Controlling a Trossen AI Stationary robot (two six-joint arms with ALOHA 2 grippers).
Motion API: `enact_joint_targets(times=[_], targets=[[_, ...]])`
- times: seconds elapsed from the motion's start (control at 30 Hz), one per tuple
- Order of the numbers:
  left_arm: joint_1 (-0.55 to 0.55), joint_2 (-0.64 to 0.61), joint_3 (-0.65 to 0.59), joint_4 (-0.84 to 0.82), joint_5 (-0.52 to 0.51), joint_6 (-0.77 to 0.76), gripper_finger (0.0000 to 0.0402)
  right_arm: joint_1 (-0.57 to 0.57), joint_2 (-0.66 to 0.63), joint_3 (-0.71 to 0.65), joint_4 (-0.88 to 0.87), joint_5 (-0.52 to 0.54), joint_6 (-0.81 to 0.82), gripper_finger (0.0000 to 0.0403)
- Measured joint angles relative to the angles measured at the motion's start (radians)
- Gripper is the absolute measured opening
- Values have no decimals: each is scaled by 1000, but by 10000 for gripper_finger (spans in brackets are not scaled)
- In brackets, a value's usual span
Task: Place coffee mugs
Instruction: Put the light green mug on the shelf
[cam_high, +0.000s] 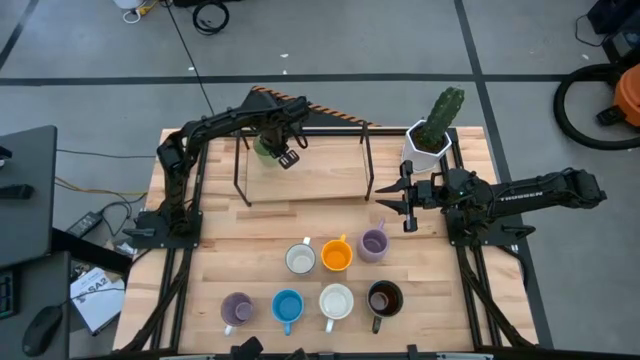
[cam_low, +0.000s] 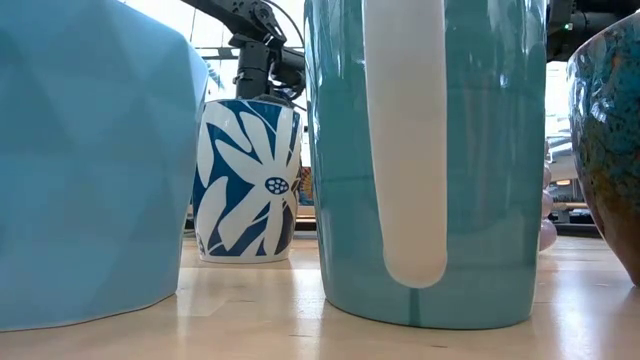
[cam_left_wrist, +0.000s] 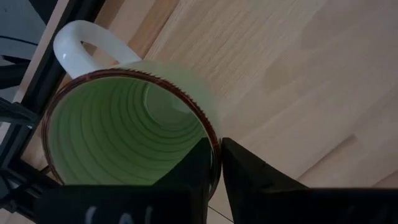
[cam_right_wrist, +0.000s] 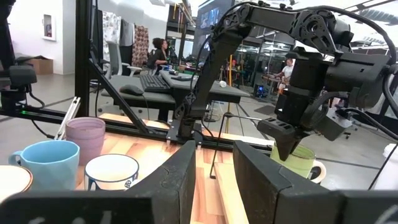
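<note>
Green mug (cam_left_wrist: 127, 134) being pinched at its rim by left gripper (cam_left_wrist: 216, 163), apparently being held above table (cam_high: 330, 180), right gripper (cam_high: 405, 199) being kept partly open.

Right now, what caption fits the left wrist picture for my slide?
Left gripper pinches the green mug's rim, one finger inside, over the wooden table.

The left arm is extended across the back of the desk, its tool (cam_high: 287, 152) pointed down and clamped on the rim of the green mug (cam_left_wrist: 134, 127). The right arm is held raised, its tool (cam_high: 400, 198) parted.
</note>
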Motion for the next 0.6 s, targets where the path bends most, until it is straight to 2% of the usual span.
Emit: enact_joint_targets(times=[0.6], targets=[[24, 0, 0, -22, 3, -77, 38, 0, 0, 0, 0, 0, 0, 114]])
